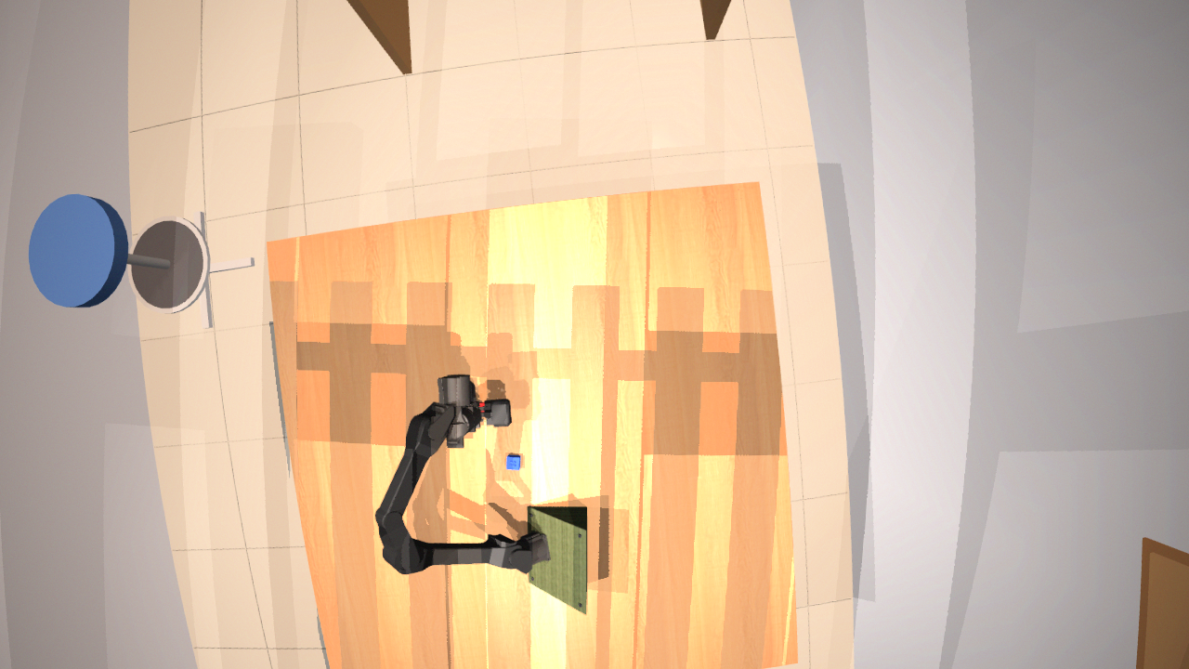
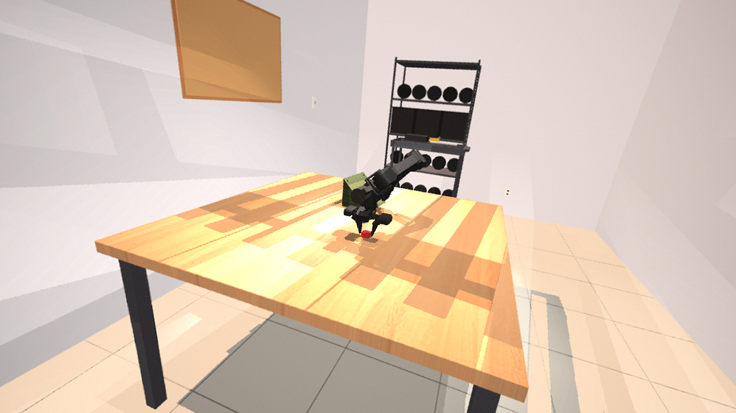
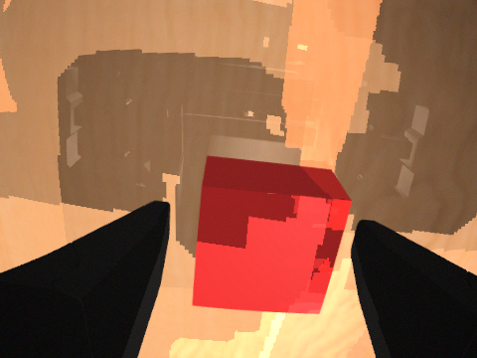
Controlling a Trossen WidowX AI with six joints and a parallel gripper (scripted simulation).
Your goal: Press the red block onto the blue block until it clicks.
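Background gear around the desk (image 1: 698,516) (image 2: 275,273)
Blue-topped stool (image 1: 76,249) stood beside it in top view; exterior showed a tan board (image 2: 229,40) on the wall and a black rack (image 2: 437,63) behind, round black items on its shelves.
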